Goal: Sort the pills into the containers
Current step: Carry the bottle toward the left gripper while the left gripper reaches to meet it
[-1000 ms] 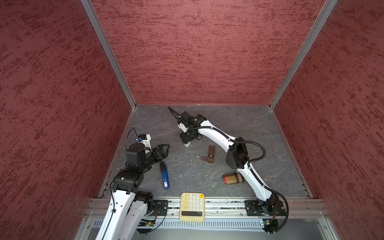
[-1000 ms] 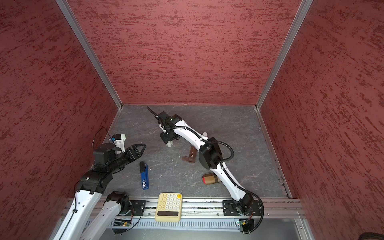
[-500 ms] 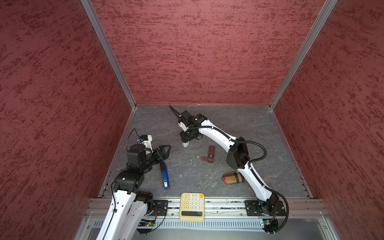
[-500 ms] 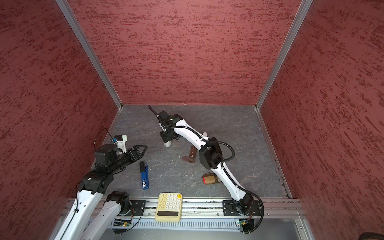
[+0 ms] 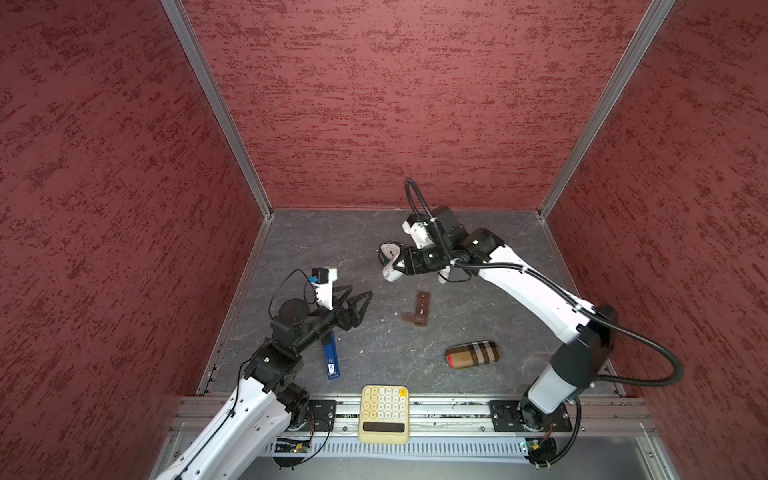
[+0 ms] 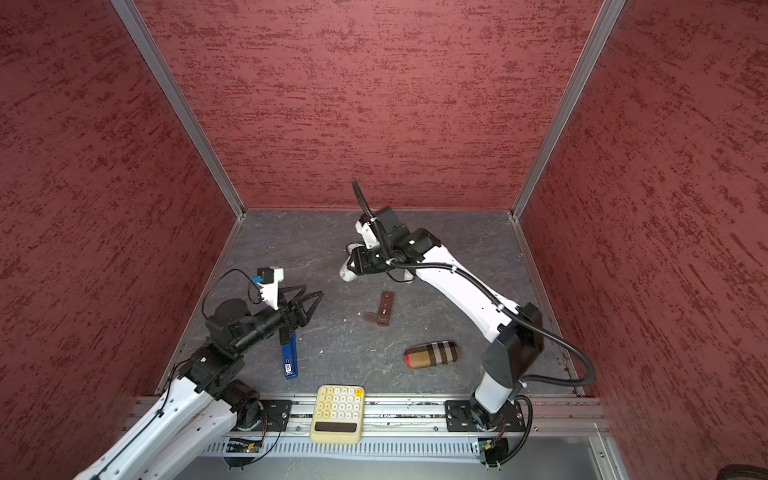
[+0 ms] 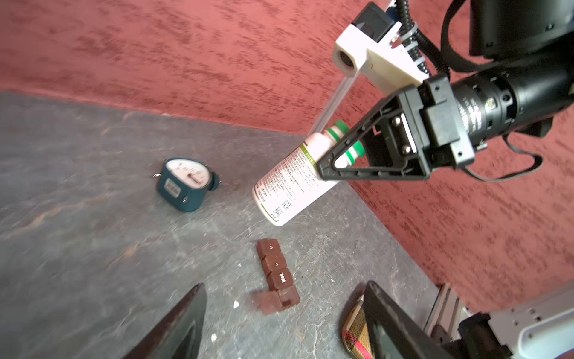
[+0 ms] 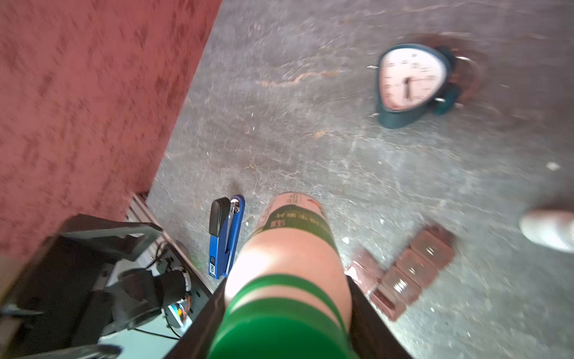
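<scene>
White pill bottle, print unreadable, clamped in right gripper.

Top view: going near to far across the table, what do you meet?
Calculator → plaid case → containers → timer. Left out: blue stapler overlaps the case, pill bottle overlaps the timer.

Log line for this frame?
right end effector: shut on pill bottle, off table | left end effector: open, empty | containers: on table, end lid open
</scene>
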Controlling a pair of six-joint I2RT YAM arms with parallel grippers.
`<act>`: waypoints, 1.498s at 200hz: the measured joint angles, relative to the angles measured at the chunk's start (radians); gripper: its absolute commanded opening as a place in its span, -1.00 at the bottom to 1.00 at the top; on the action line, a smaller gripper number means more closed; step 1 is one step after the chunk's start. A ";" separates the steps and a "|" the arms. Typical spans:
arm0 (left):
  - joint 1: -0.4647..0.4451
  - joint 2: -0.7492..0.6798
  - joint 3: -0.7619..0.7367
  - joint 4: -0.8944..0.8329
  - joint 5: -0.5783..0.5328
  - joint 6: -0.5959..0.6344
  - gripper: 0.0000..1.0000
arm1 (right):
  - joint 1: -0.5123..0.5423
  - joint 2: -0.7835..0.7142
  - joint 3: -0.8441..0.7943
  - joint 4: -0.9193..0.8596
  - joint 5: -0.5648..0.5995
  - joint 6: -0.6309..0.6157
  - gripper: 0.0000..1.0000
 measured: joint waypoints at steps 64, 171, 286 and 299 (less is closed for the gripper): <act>-0.193 0.371 -0.005 0.416 -0.024 0.216 0.63 | -0.079 -0.237 -0.240 0.030 -0.086 0.080 -0.17; -0.209 0.652 0.011 0.726 0.168 0.372 0.73 | -0.111 -0.303 -0.363 0.014 -0.179 0.108 -0.18; -0.225 0.731 0.010 0.865 0.228 0.417 0.52 | -0.112 -0.286 -0.378 0.035 -0.249 0.141 -0.25; -0.225 0.744 0.010 0.872 0.230 0.421 0.47 | -0.112 -0.286 -0.378 0.035 -0.249 0.146 -0.26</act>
